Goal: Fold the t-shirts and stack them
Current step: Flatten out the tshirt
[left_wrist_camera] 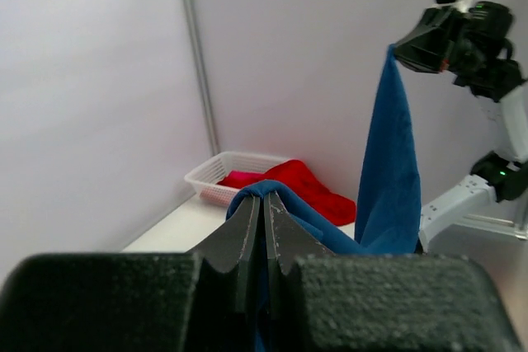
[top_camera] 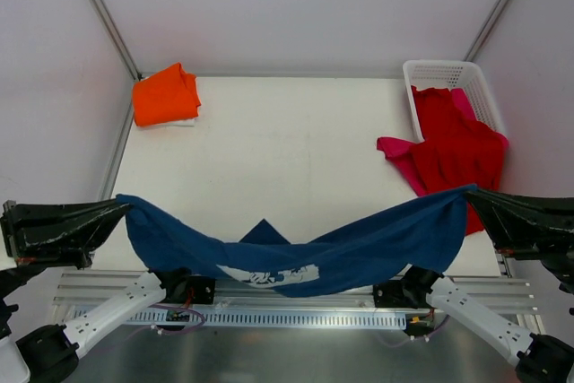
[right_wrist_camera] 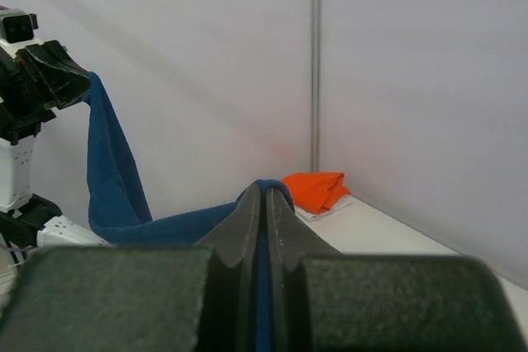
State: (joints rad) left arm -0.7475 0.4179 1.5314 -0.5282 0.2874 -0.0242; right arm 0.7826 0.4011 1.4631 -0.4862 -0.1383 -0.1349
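Navy t-shirt (top_camera: 377, 239) hangs at six o'clock over the near edge of the worktop (top_camera: 287, 141), a limp soft hammock, pale print (top_camera: 269, 275) sagging lowest; left claw (top_camera: 124, 211) is clamped on its nine o'clock end, right claw (top_camera: 468, 195) on its three o'clock end. Best, I'd say: pull apart evenly to flatten the belly, then lower together. Folded orange t-shirt (top_camera: 166, 96) sits at eleven, crumpled red t-shirt (top_camera: 457, 145) at two.

I work at a white table (top_camera: 296, 132) boxed in on three sides by plain pale walls (top_camera: 296, 6), with slim grey metal posts (top_camera: 103, 11) running up the two far corners. Along its near edge lies a ribbed aluminium rail (top_camera: 296, 298) with a slotted strip (top_camera: 296, 318). The light is soft and even, with only faint shadows.
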